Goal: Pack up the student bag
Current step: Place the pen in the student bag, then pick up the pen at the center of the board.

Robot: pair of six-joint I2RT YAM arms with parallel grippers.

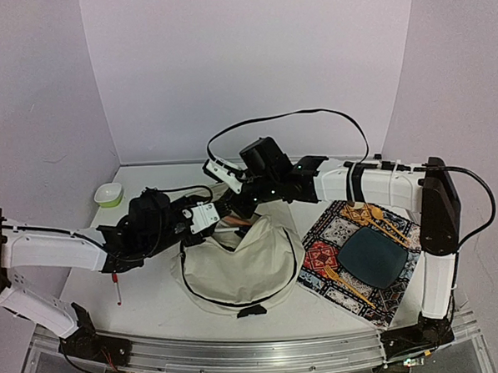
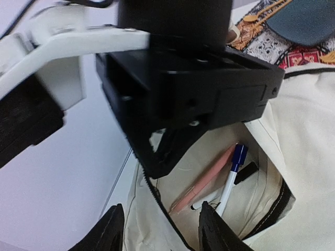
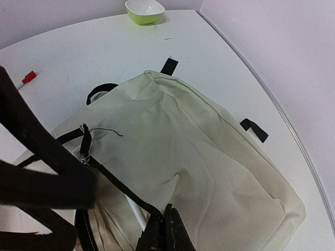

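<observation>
Now, your student bag [image 1: 237, 271] lies slumped at the middle of the table, toward 6 o'clock in the overhead view, with its mouth facing 12 o'clock and both arms meeting over it. Your right gripper [image 3: 165, 232] is clenched on the bag's black zipper edge, lifting that lip. Your left gripper [image 2: 159, 235] hangs just over the opening with its jaws apart and nothing between them. Down inside the pocket you can see a pink pen [image 2: 207, 180] and a blue-capped pen [image 2: 230, 180] lying side by side against the cream lining.

By my read you're at the drop-and-clear step. That right-hand pinch props the mouth open, so make it the last thing you let go. Lift the left gripper straight up and out toward 9 o'clock. The two wrists are crowded close together, and the fingers sit right by the zipper, so don't snag it.

Beyond the bag, a patterned placemat [image 1: 319, 254] with a dark plate [image 1: 371, 257] sits at 3 o'clock. A green bowl [image 1: 108, 194] is well off at 10 o'clock, and a red-capped pen [image 1: 117, 289] lies at 9 o'clock on the bare table, likely your next pick.

As for writing, no brand, label or lettering can be read on the bag, the pens or the mat.
</observation>
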